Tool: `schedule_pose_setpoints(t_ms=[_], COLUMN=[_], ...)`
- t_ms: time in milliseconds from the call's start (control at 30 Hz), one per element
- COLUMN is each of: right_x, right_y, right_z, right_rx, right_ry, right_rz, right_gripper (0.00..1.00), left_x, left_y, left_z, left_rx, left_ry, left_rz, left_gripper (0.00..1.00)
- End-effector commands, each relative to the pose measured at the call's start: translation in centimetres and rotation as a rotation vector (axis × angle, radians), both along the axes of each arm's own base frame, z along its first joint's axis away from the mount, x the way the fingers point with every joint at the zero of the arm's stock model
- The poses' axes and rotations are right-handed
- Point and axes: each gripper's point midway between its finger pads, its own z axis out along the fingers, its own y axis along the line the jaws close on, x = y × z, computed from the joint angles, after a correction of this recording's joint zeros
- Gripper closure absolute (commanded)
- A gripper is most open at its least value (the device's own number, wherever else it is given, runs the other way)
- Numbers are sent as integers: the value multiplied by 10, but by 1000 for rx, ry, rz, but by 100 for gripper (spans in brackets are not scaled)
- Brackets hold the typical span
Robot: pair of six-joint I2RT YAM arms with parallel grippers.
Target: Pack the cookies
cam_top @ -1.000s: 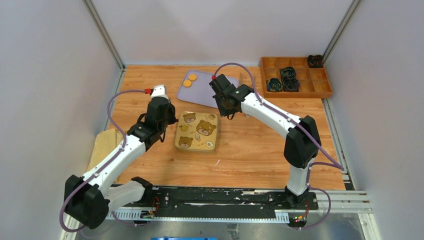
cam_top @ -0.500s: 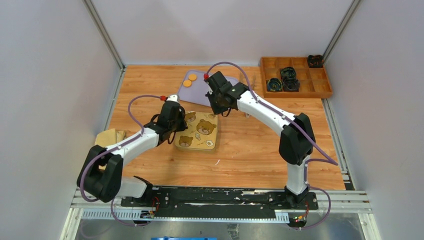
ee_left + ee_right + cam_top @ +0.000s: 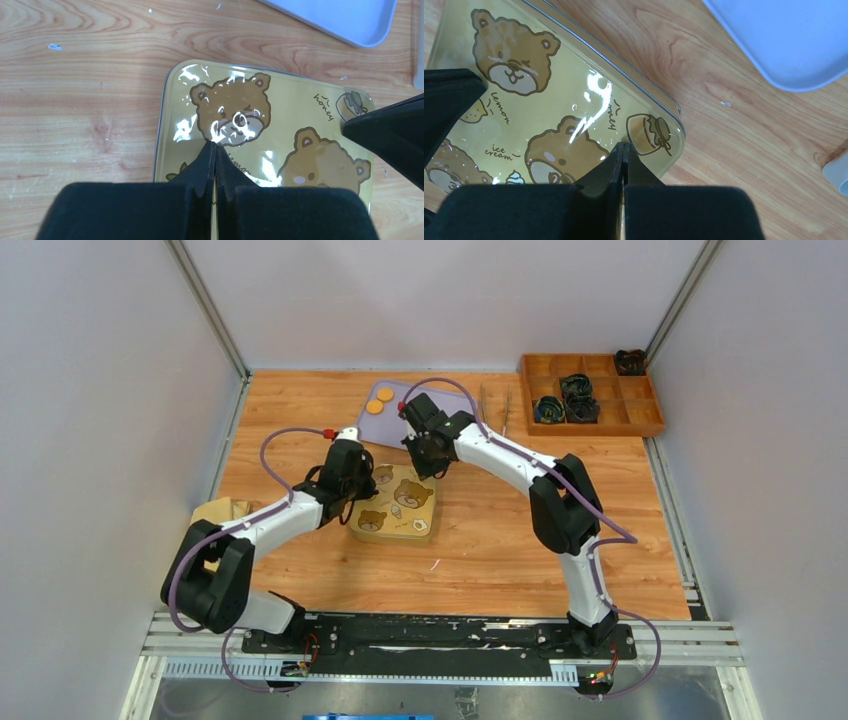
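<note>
Both the left gripper [image 3: 215, 148] and the right gripper [image 3: 623, 148] are pinched fully closed on nothing, tips over the yellow bear-print tin [image 3: 392, 502] lettered "honey", "lemon" and "ice cream", on the wood-grain table [image 3: 500, 530] between pale grey walls [image 3: 100, 390], while two cookies [image 3: 375, 407] lie on the lavender tray [image 3: 398, 430] just beyond.

Worktop [image 3: 500, 530] carrying two cookies [image 3: 374, 407], one lavender tray [image 3: 388, 430], one bear-print tin [image 3: 400, 515], one wooden divided box [image 3: 600, 428]. Box holding four dark bundles [image 3: 578, 398]. Two arms [image 3: 270, 525] reaching over tin.
</note>
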Motion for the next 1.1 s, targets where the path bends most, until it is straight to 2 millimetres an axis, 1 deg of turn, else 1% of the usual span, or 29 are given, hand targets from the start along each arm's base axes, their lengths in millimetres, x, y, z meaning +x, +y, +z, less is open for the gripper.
schedule_pose_setpoints(t_ms=[0,67,133,200,233,267,300,333,400,500,600,700,833,900,967,1000,1067], right_x=[-14,-13,-10,-8,-7,-8,-10,-14,-26,-50,-75,-101,-133,-143,-146,-146,-145], right_y=[-12,-12,-10,-7,-6,-6,-5,-4,-3,1,4,1,-7,-11,-16,-18,-18], right_z=[-39,-34,-20,0,14,33,45,57,71,79,73,56,25,7,-10,-16,-19], right_rx=[-65,-60,-39,-10,4,21,21,28,37,51,40,12,-16,-26,-50,-64,-72], right_ry=[128,118,87,42,10,-31,-66,-96,-115,-108,-91,-39,49,83,105,112,110], right_rz=[-30,-33,-29,-21,-16,-7,5,18,46,84,119,139,149,145,131,129,130], right_gripper=[100,100,100,100,100,100,100,100,100,100,100,100,100,100,100,100,100], left_x=[-29,-29,-29,-29,-30,-30,-30,-30,-30,-29,-29,-29,-30,-29,-29,-30,-30], left_y=[18,19,21,21,21,21,20,20,19,19,19,18,19,19,19,19,19], left_z=[-26,-21,-15,-9,-7,-6,-5,-5,-5,-6,-7,-7,-6,-5,-4,-3,-2], left_rx=[98,103,105,102,100,98,94,91,88,89,90,87,91,90,88,87,86], left_ry=[131,123,110,95,91,88,86,86,86,88,90,94,91,85,83,83,81], left_rz=[2,1,3,3,2,1,-2,-3,-3,-2,-2,-6,-7,-7,-6,-7,-10], left_gripper=[100,100,100,100,100,100,100,100,100,100,100,100,100,100,100,100,100])
